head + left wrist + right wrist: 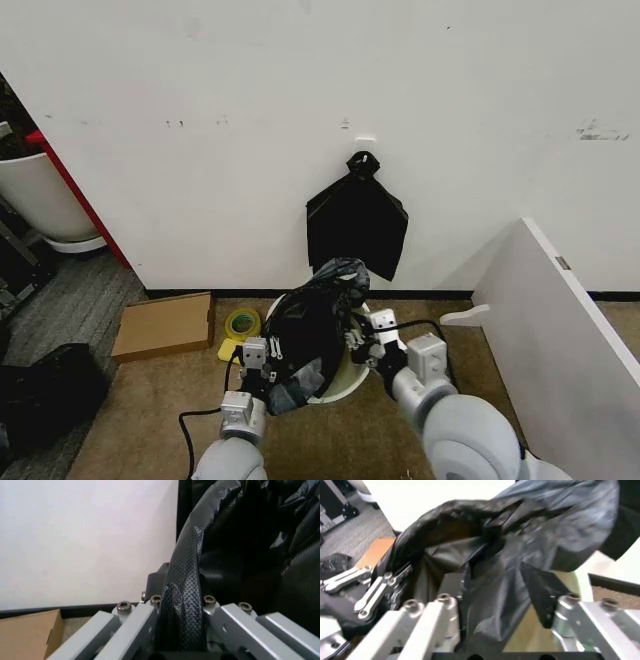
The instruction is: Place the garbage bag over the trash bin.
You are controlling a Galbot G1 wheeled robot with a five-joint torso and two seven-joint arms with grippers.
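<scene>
Left hand (256, 358) low at the bin's left side, fingers (134, 624) clamped on a fold of the garbage bag (312, 335); in the left wrist view a twisted strip of black plastic runs straight between the closed fingers. Right hand (372, 335) at the bin's right side, level with the bag's upper part. In the right wrist view its fingers (427, 620) stand apart with bag film hanging in the gap, pressed against the one finger; the other finger is clear of the film.

Garbage bag bunched and glossy, draped over the top and front of the trash bin (347, 380), stretched between the two hands. Cream rim of the bin shows at lower right under the plastic; bin sits on brown carpet close to the white wall (250, 120).

Behind it, a flat black bundle (357, 225) hangs on the wall from a hook. Left of the bin: yellow tape roll (242, 323) and a cardboard box (165, 325) on the floor. White board (560, 330) leans at right. Big white tub (45, 200) far left.
</scene>
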